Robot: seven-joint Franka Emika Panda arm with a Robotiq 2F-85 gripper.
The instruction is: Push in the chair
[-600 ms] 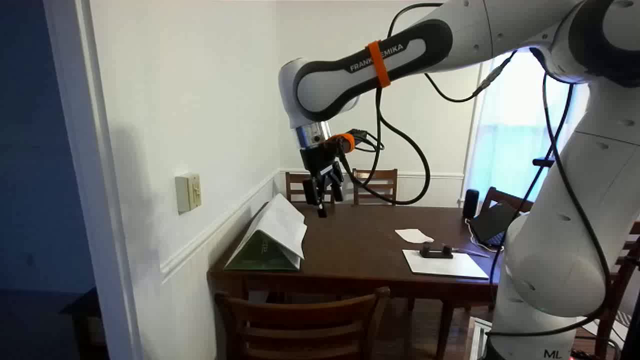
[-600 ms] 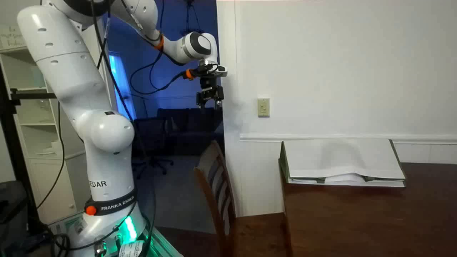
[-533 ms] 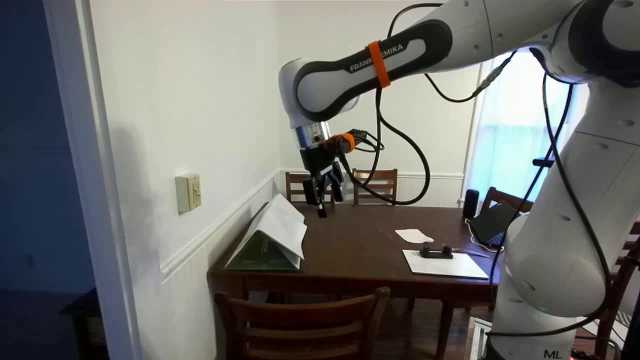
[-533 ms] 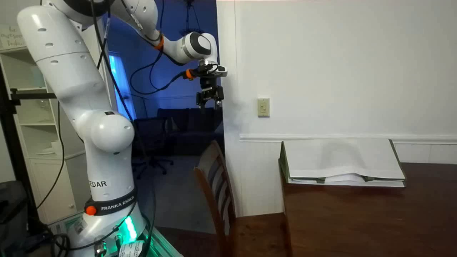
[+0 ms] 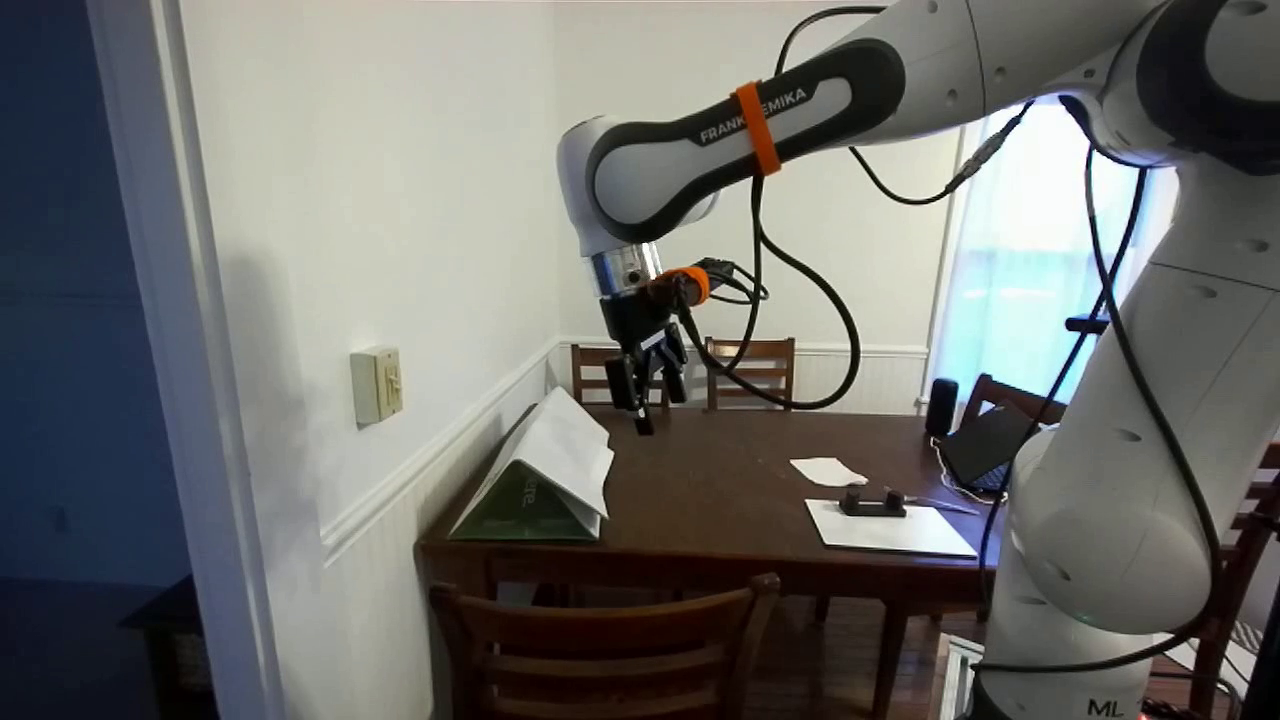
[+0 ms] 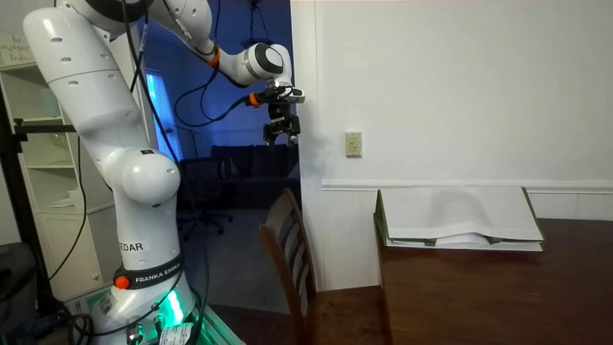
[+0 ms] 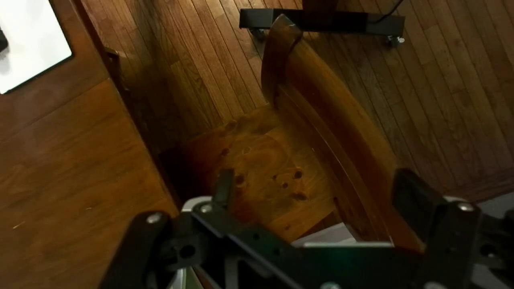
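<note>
The chair is dark reddish-brown wood with a curved top rail. Its back [image 5: 610, 630] stands in front of the table's near edge in an exterior view. It also shows in an exterior view [image 6: 287, 244], with its seat running up to the table edge. In the wrist view the chair [image 7: 341, 124] is seen from above, its back angled and a gap between back and table [image 7: 80, 172]. My gripper [image 7: 315, 186] is open and empty, its fingers apart in the picture over seat and back. In both exterior views the gripper [image 5: 645, 400] [image 6: 281, 136] hangs well above the chair, not touching it.
A green-and-white binder [image 5: 560, 470] stands tented on the table by the wall [image 6: 345, 230]. A white board [image 5: 900, 540] and a laptop [image 5: 985, 450] lie at the table's right. More chairs [image 5: 750, 375] stand beyond. A black wheeled stand [image 7: 349, 24] is behind the chair.
</note>
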